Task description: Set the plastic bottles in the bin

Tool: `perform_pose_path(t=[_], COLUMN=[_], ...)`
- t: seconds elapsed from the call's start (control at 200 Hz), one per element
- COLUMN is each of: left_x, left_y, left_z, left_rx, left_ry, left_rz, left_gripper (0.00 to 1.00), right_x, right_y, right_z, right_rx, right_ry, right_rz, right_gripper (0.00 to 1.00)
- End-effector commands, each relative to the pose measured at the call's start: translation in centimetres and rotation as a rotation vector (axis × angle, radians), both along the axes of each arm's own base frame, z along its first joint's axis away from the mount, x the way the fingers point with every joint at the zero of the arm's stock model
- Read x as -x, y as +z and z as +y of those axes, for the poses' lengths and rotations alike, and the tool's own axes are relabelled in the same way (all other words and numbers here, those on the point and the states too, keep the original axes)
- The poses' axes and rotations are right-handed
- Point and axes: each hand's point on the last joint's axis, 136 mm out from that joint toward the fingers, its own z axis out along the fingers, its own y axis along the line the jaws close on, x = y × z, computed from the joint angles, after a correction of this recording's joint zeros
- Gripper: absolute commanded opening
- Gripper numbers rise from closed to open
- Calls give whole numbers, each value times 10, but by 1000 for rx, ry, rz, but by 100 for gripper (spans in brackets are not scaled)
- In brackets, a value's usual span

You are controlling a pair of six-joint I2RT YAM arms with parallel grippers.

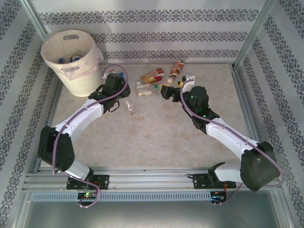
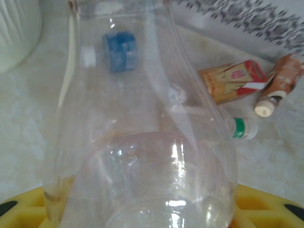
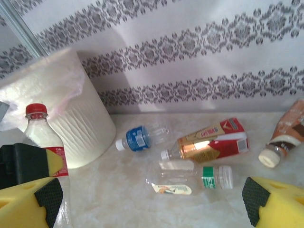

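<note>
L gripper clamped on a clear bottle, with yellow fingers at both sides of its middle. The bottle runs away from the wrist cam. L arm reaches fwd with elbow bent, wrist just beside the bin at the far-left corner of the surface.

R gripper is spread wide, nothing btwn its fingers, high over the surface near the bottle cluster. R arm angles in from the right.

Lying ahead of it:
- blue-label bottle, nearest the bin
- red/gold-label bottle
- brown bottle
- green-label bottle

A red-cap bottle stands upright at the left of the R wrist view, partly behind a finger. It's the clamped one.

Top view looks into the bin: blue-labelled bottles inside.
</note>
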Motion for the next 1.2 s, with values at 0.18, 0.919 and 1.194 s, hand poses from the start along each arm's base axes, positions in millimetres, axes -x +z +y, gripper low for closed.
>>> perform_pose_path(t=[0.18,0.919,1.194], left_x=[-7,-76,-112], left_y=[139,311,283], left_z=[10,175,260], left_rx=[-118,-340,-354], left_ry=[-71,253,427], left_rz=[-382,-798,-725], left_gripper=[55,55,55], right_x=[19,29,28], right_y=[50,47,43], right_z=[-16,-21,-21], right_rx=[-47,-27,-22], right_ry=[-50,-55,-57], right_rz=[-147,-138,-119], right_gripper=[98,98,98])
